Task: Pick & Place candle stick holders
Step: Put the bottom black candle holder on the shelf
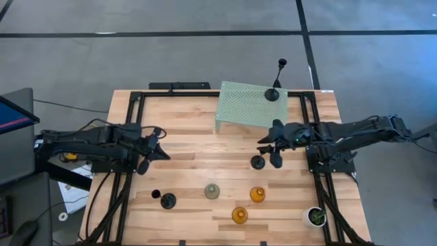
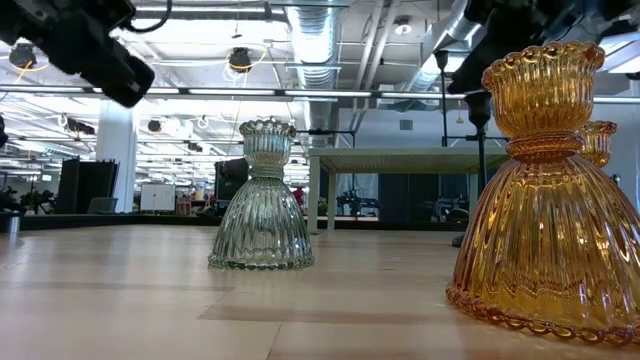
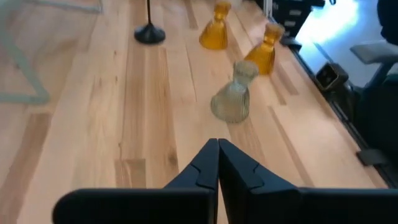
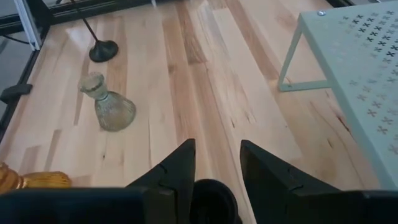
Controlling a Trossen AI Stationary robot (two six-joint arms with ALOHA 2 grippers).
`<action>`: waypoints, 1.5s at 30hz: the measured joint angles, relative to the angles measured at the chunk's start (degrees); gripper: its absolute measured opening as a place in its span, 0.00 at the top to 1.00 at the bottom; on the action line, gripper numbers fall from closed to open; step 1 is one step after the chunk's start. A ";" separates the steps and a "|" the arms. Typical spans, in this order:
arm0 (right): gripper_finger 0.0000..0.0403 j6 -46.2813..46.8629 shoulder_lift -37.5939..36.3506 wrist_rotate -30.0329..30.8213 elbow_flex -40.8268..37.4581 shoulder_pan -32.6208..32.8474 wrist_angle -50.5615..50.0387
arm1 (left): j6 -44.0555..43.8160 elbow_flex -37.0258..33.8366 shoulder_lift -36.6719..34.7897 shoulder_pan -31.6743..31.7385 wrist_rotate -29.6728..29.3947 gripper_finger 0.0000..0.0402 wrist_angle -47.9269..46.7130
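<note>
My right gripper (image 1: 268, 149) (image 4: 217, 146) is open above a black thin-stemmed holder (image 1: 257, 162). The holder stands on its round base right of the table's middle, and its dark top (image 4: 210, 198) shows between my fingers. A second black holder (image 1: 273, 93) stands on the green shelf (image 1: 242, 106). A third (image 1: 167, 200) stands near the front left. The pale grey-green holder (image 1: 212, 191) (image 3: 234, 99) and two amber holders (image 1: 257, 195) (image 1: 240, 215) stand near the front. My left gripper (image 1: 158, 145) (image 3: 218, 142) is shut and empty over the table's left part. My right gripper comes from above, and its open fingers (image 4: 180, 168) stand on either side of the black holder's top (image 4: 210, 198). I cannot tell whether they touch it. The holder stands upright on the table.
A small white pot with a green plant (image 1: 315, 216) stands at the front right corner. The perforated green shelf stands at the far middle on thin legs (image 4: 287, 62). Bare wood (image 1: 198, 147) lies between the two grippers.
</note>
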 joint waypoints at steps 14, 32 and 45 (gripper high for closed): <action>0.71 0.00 -0.08 -0.01 -0.02 -0.02 1.92 | -12.59 -12.70 -1.33 -10.20 -9.55 0.99 11.21; 0.71 -0.02 -0.08 -0.03 -0.02 0.00 2.55 | -33.48 -17.60 -0.94 -35.05 -19.40 0.99 12.14; 0.71 -0.02 -0.08 -0.03 -0.02 -0.01 3.30 | -32.30 -18.90 -0.98 -43.22 -19.33 0.99 20.38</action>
